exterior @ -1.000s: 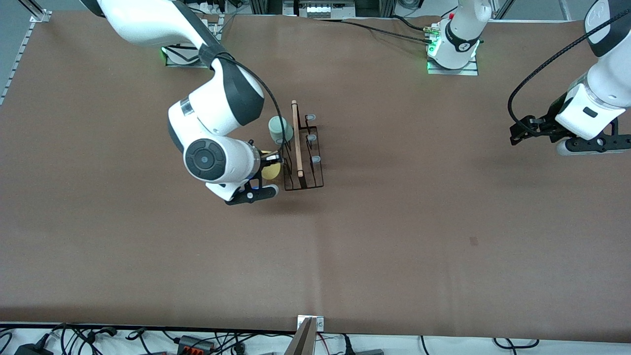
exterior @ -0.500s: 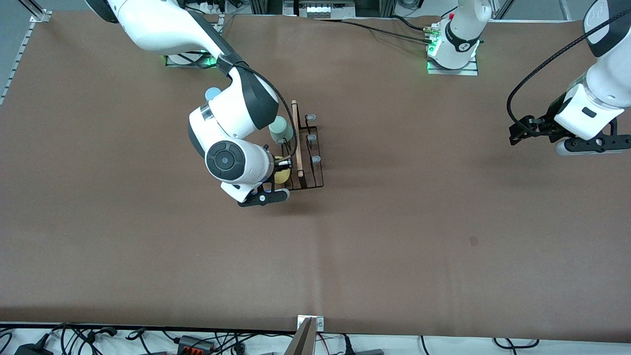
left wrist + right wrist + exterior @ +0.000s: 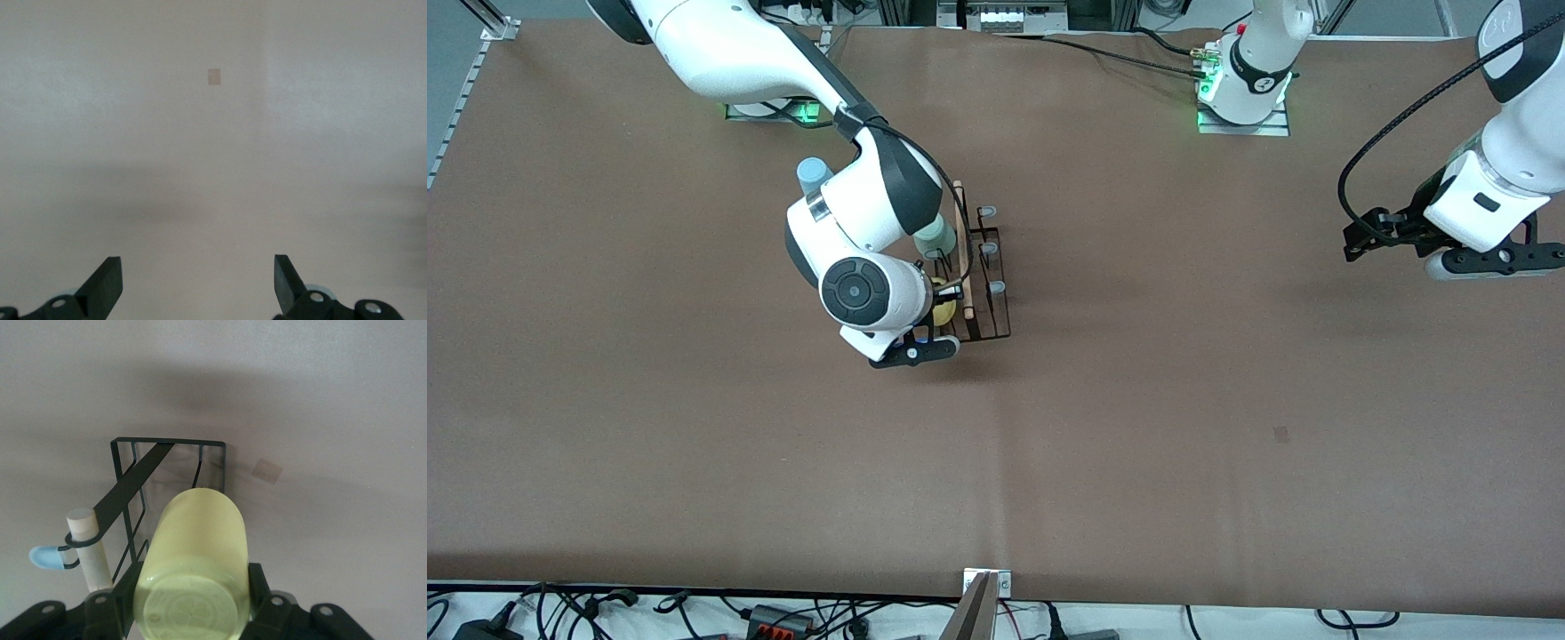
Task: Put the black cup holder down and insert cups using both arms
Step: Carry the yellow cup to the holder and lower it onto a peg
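The black cup holder [image 3: 983,293] stands mid-table with its wooden handle [image 3: 960,240] on top. A grey-green cup [image 3: 936,236] sits on one of its pegs, on the side toward the right arm's end. My right gripper [image 3: 941,308] is shut on the yellow cup [image 3: 193,547], holding it over the rack [image 3: 167,463] beside the handle [image 3: 90,550]. A light blue cup [image 3: 812,172] stands on the table, partly hidden by the right arm. My left gripper [image 3: 1360,238] waits open and empty over the left arm's end of the table, its fingers [image 3: 107,283] wide apart.
The arm base plates [image 3: 1243,116] stand along the table's edge farthest from the front camera. A small dark mark [image 3: 1281,434] lies on the brown table cover. Cables and a bracket [image 3: 985,587] line the nearest edge.
My right arm has carried the yellow cup toward the rack, from beside it to over its edge. That uncovered the light blue cup. The left arm has barely moved.
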You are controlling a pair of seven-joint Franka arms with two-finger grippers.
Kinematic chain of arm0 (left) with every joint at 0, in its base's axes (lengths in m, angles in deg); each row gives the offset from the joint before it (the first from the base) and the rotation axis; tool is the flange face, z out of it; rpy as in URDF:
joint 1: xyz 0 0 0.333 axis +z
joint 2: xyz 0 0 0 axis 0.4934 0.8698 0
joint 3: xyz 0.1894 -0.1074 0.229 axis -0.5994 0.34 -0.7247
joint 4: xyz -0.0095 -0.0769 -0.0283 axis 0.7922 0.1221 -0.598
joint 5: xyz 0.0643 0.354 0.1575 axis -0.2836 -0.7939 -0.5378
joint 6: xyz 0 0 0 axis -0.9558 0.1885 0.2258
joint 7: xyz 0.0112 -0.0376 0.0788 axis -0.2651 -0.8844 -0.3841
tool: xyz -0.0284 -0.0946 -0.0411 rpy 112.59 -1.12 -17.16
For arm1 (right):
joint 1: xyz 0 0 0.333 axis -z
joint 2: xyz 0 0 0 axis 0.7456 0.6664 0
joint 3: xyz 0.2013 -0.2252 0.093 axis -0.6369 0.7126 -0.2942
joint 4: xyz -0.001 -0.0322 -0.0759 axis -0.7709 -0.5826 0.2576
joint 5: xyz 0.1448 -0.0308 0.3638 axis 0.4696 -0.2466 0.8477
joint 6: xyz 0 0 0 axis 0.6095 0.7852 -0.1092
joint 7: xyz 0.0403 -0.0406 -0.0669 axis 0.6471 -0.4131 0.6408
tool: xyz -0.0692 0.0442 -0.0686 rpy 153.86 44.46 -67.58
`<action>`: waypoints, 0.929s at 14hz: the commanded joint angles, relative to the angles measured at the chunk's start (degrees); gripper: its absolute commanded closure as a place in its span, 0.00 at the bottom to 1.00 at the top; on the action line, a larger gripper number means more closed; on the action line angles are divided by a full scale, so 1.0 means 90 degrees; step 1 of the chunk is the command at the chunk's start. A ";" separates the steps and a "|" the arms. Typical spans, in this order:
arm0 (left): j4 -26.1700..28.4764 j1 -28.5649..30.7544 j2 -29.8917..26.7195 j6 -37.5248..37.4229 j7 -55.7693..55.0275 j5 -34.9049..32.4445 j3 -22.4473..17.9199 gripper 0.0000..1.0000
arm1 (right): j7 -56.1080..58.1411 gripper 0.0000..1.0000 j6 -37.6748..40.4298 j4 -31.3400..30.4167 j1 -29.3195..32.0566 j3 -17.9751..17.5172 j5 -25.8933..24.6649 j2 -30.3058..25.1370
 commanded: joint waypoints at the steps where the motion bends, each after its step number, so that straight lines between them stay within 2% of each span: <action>1: -0.0021 0.0036 -0.0033 -0.0035 0.0060 0.0097 0.0029 0.00 | -0.0090 0.71 -0.0252 -0.0150 -0.0090 -0.0018 -0.0221 0.0038; 3: -0.0021 0.0046 -0.0023 -0.0035 0.0099 0.0106 0.0019 0.00 | -0.0100 0.71 -0.0448 -0.0228 -0.0158 -0.0018 -0.0417 0.0135; 4: -0.0021 0.0046 -0.0023 -0.0035 0.0099 0.0106 0.0019 0.00 | -0.0090 0.66 -0.0468 -0.0238 -0.0158 -0.0018 -0.0505 0.0175; 5: -0.0021 0.0046 -0.0033 -0.0035 0.0089 0.0106 0.0029 0.00 | -0.0129 0.05 -0.0458 -0.0239 -0.0168 -0.0018 -0.0515 0.0223; 6: -0.0021 0.0046 -0.0024 -0.0035 0.0089 0.0106 0.0029 0.00 | -0.0313 0.00 -0.0429 -0.0219 -0.0168 -0.0009 -0.0515 0.0205; 10: -0.0021 0.0055 -0.0023 -0.0035 0.0138 0.0106 0.0019 0.00 | -0.0715 0.00 -0.0225 -0.0161 -0.0071 0.0060 -0.0515 -0.0379; 13: -0.0021 0.0055 -0.0023 -0.0035 0.0138 0.0106 0.0019 0.00 | -0.0715 0.00 -0.0039 -0.0170 0.0047 0.0429 -0.0593 -0.1082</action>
